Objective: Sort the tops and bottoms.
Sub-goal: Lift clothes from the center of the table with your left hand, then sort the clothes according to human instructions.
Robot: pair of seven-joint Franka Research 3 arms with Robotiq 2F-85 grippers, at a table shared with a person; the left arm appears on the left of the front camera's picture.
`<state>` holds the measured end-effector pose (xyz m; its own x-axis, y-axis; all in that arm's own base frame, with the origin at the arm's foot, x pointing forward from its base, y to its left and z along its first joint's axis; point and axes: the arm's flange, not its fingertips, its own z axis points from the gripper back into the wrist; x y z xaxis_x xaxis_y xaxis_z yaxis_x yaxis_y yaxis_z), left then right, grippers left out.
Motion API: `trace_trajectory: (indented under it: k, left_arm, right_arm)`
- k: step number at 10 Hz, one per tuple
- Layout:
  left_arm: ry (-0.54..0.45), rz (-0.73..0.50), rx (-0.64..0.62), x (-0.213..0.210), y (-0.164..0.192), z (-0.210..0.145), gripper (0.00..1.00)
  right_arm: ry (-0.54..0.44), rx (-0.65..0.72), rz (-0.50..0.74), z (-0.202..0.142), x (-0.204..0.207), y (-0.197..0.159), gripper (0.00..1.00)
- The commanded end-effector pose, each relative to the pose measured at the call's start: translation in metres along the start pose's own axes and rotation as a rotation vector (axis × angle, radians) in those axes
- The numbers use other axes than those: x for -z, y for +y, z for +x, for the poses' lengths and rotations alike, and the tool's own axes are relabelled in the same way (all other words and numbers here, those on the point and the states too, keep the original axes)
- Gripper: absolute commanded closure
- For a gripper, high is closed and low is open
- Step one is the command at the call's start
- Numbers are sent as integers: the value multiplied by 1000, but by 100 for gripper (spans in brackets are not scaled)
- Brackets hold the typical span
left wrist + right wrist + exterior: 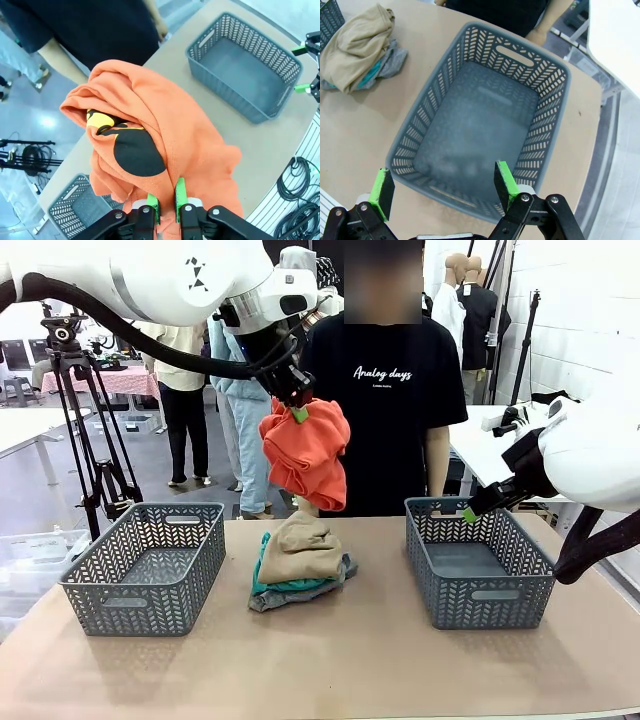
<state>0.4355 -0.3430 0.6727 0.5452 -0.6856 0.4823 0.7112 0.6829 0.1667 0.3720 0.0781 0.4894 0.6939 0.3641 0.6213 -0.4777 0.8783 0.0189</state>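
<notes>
L basket (145, 565) on bench (330, 670), far left. L gripper (298, 410) clamped on orange garment (305, 450), hung above the pile mid-bench: tan (300, 545) on top, teal (285, 586) and grey (343, 570) under. L wrist view adds a black-yellow print (132, 150) on the orange. R basket (480, 560) at right, R gripper (470, 512) by its far rim. R wrist view shows jaws wide, holding nothing.

We see bright, even light; soft shadows on the tan table (380, 660); glare on the pale floor (47, 122) at nine o'clock.
</notes>
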Motion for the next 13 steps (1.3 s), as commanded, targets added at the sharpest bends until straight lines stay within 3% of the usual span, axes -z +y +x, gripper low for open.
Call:
trace_trajectory:
  k: [1,13]
  left_arm:
    - [-6,4,-3,-6,1,1,100]
    - [-6,4,-3,-6,1,1,100]
  right_arm:
    - [-6,8,12,0,2,-1,0]
    - [-6,8,12,0,2,-1,0]
